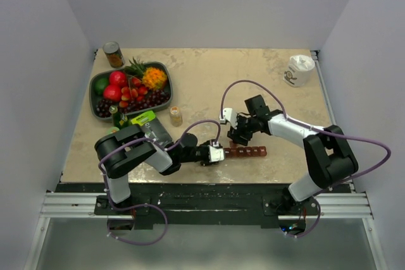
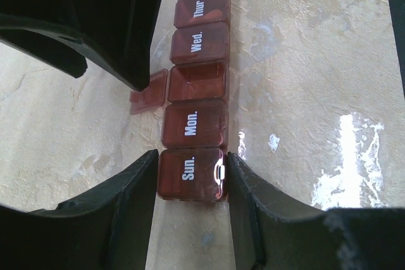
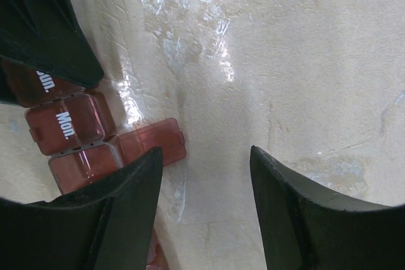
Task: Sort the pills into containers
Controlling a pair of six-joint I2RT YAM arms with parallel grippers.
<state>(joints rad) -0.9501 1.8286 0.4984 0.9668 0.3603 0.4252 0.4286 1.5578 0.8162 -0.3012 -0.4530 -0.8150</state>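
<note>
Containers [image 2: 193, 126]: Sun., Mon., Wed., Thur., Fri. | left jaws clamp Sun. | right jaws open

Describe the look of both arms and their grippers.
The left arm and right arm have black joints with white link shells, and a purple cable loops along each. The left gripper and right gripper pair white housings with black, curved, tapering fingers.

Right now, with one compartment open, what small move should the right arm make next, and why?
Probably lift the right end effector away from the organizer. The left end effector clamps the organizer at its Sun. end, the third compartment's lid lies flipped open, and the right jaws stand open and empty.
</note>
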